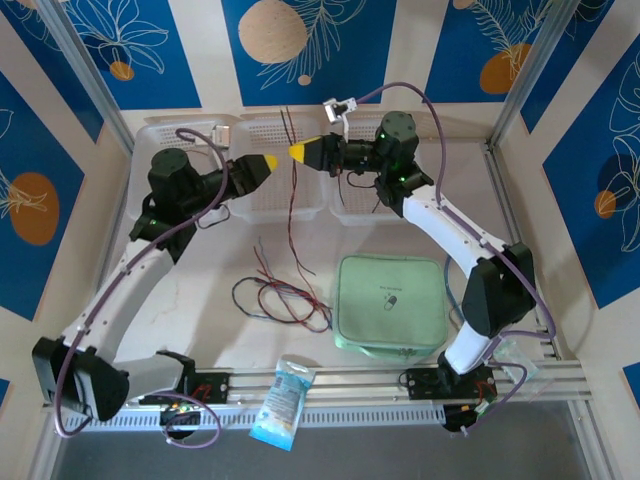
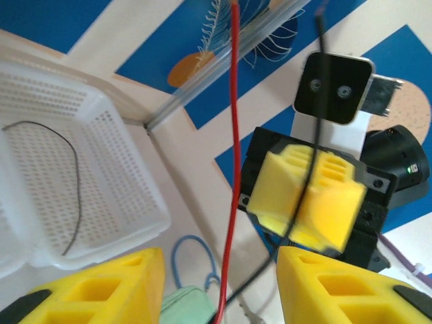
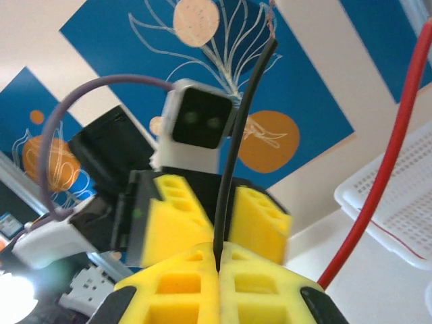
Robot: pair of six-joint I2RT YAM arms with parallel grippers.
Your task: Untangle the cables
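My right gripper (image 3: pixel 219 255) is shut on a black cable (image 3: pixel 233 148), whose frayed end sticks up above the fingers. A red cable (image 3: pixel 385 182) hangs just beside it. Facing it, my left gripper (image 2: pixel 219 264) is open. The red cable (image 2: pixel 233 148) runs down through the gap between its fingers, touching neither. From above, both yellow tips, left (image 1: pixel 268 162) and right (image 1: pixel 298 152), face each other over the middle basket. The lifted cables (image 1: pixel 293 205) hang down to a loose tangle of red, black and blue-grey cables (image 1: pixel 285 297) on the table.
Three white baskets (image 1: pixel 180 140) line the back wall. One basket (image 2: pixel 115 175) holds a lone black wire (image 2: pixel 75 182). A green pouch (image 1: pixel 390 303) lies right of the tangle, with a light-blue cord (image 2: pixel 196 250) beside it. A snack packet (image 1: pixel 280 400) rests on the front rail.
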